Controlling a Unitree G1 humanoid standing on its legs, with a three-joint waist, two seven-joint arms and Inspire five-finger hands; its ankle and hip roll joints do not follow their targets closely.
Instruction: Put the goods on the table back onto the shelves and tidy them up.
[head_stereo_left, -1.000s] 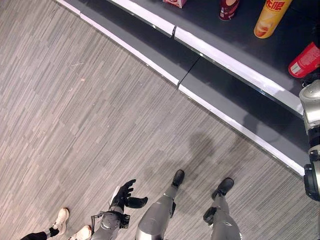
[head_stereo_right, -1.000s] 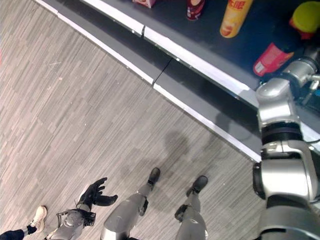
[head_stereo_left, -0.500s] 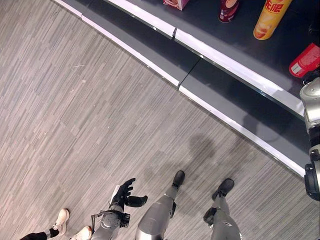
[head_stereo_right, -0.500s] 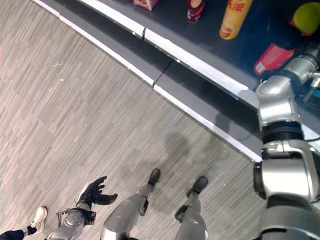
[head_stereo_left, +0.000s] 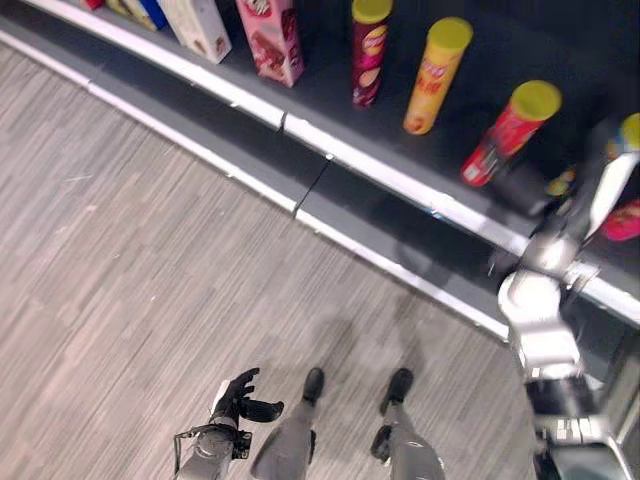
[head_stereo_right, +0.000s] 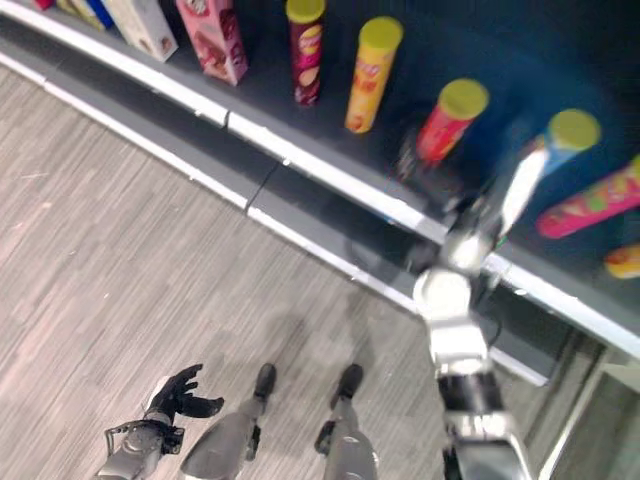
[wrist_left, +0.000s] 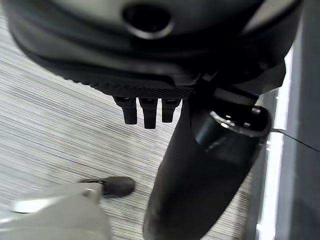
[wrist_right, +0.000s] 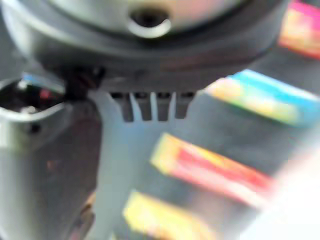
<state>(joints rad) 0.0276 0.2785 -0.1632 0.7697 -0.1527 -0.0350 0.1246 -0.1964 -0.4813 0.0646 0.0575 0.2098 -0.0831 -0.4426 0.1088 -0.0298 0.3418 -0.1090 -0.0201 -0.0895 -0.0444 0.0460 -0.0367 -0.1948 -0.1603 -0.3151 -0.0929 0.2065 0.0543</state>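
Observation:
A dark shelf (head_stereo_left: 330, 100) carries a pink box (head_stereo_left: 272, 38), an upright maroon tube (head_stereo_left: 367, 55), an upright yellow tube (head_stereo_left: 436, 72) and a tilted red tube (head_stereo_left: 510, 128), all with yellow lids. Further right a blue tube (head_stereo_right: 560, 140) and a pink tube (head_stereo_right: 592, 203) stand. My right arm (head_stereo_right: 505, 195) reaches up over the shelf toward the blue tube. In the right wrist view my right hand (wrist_right: 150, 60) has straight fingers (wrist_right: 150, 109) with nothing in them, facing blurred tubes. My left hand (head_stereo_left: 236, 396) hangs low over the floor, open and empty.
White strips (head_stereo_left: 400, 185) edge the shelf, and a lower grey ledge (head_stereo_left: 250, 150) runs along its front. More boxes (head_stereo_left: 195, 25) stand at the far left of the shelf. An orange item (head_stereo_right: 625, 260) lies at the right edge. Wood-look floor (head_stereo_left: 120, 280) spreads on the left.
The camera has tilted up, so more of the shelf and its goods show. My right arm has risen and stretched out over the shelf. The left hand hangs as before.

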